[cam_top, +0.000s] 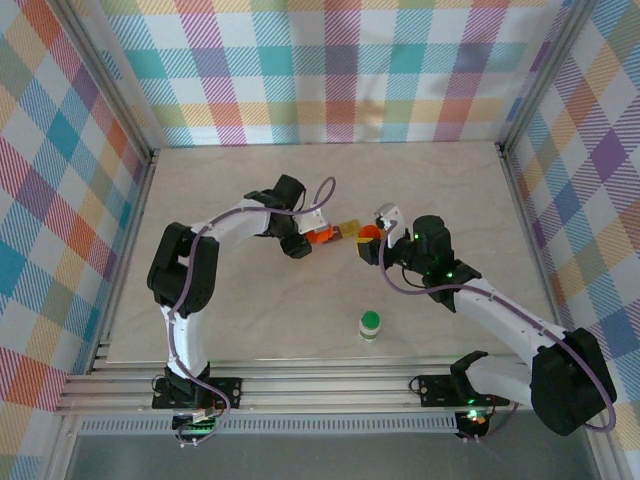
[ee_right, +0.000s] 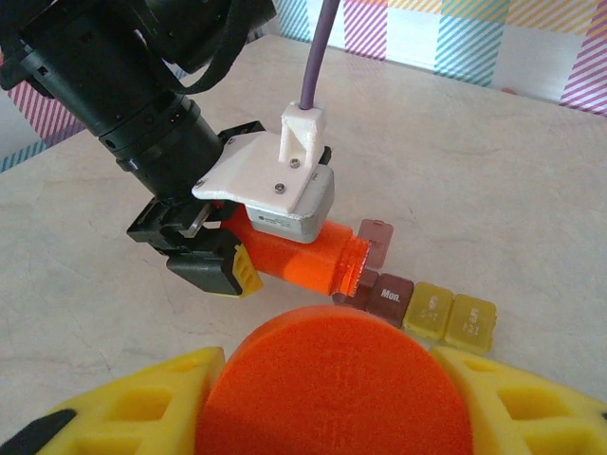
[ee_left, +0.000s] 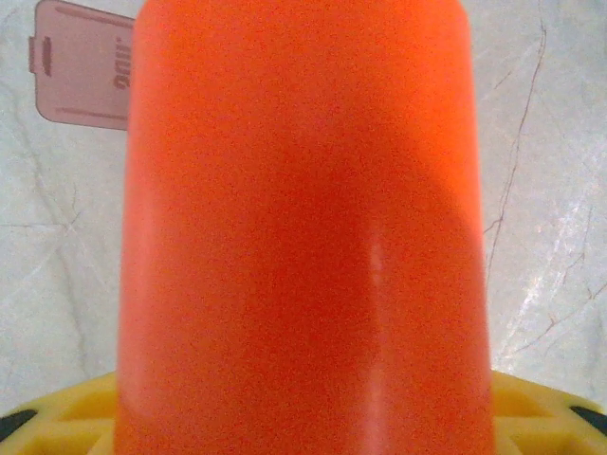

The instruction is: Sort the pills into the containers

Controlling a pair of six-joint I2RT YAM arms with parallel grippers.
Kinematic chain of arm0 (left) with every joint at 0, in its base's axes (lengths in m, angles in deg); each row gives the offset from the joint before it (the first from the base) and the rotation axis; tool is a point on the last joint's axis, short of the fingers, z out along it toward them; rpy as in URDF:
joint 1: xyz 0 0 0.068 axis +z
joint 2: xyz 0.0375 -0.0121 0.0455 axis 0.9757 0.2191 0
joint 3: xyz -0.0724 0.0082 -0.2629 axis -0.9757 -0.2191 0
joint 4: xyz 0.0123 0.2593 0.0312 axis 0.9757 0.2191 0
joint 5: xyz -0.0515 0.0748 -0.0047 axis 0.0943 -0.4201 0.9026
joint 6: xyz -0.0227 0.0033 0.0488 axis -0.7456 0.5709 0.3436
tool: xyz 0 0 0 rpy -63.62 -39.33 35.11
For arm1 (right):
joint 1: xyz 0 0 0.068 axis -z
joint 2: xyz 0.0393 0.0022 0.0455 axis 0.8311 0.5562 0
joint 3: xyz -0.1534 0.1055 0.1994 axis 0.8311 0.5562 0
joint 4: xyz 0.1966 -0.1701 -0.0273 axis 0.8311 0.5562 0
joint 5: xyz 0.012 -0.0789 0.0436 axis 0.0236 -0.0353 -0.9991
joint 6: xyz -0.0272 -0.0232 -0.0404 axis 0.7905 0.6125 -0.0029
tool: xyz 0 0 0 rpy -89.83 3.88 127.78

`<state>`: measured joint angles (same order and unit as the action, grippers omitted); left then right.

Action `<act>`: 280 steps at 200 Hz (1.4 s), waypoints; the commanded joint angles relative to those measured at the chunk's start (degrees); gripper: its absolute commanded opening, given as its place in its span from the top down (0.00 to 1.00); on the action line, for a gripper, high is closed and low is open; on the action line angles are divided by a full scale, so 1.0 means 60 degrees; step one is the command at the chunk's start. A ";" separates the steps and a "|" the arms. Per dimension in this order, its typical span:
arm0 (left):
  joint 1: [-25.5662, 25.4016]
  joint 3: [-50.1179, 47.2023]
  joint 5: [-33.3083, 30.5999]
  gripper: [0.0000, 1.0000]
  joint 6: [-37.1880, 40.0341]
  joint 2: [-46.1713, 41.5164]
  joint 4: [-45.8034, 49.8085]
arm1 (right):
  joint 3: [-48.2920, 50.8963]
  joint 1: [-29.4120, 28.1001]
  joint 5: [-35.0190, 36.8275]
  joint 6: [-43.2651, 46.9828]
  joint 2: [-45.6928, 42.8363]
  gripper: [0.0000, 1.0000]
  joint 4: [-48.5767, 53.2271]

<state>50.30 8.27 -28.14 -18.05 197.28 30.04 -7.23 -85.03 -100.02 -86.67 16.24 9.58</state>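
Left fingers (ee_right: 228,270) pinch the orange bottle (ee_right: 294,256) by its body. It is tipped nearly flat, so its open mouth points away from them at the organizer (ee_right: 432,308), which lies on the counter (ee_right: 493,190) just past the rim. That tilt looks meant for pouring pills straight into a slot. Right fingers (ee_right: 133,408) are pressed onto the orange cap (ee_right: 332,379), held on their side of the organizer, presumably to keep it out of the pour and ready to go back on. One organizer lid (ee_right: 377,237) stands raised right beside the bottle mouth. The next slot reads "Mon." and is closed, as are the yellow ones beyond. Whether any pills are in the bottle or the open slot I cannot tell, as the orange wall hides its inside. A green-capped bottle (cam_top: 371,325) stands upright, well apart, back toward the arm bases from the right fingers, untouched.
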 commanded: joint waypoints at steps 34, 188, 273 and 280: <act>0.0099 0.0833 -0.0387 1.00 0.0365 0.0484 0.1033 | -0.0124 0.0021 -0.0283 -0.0192 0.0156 0.68 -0.0105; -0.0398 0.2094 -0.1944 1.00 0.1059 0.1138 0.2263 | -0.0239 0.0028 -0.0464 -0.0266 0.0206 0.67 0.0043; -0.0834 0.2379 -0.2879 1.00 0.1699 0.1151 0.2702 | -0.0276 0.0020 -0.0551 -0.0311 0.0148 0.67 0.0146; -0.0860 0.2378 -0.2969 1.00 0.1755 0.1148 0.2691 | -0.0278 0.0020 -0.0552 -0.0311 0.0150 0.67 0.0130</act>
<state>45.88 21.18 -43.02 -9.72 204.12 43.83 -7.25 -85.03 -101.70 -87.77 17.15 10.48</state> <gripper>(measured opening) 0.535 0.424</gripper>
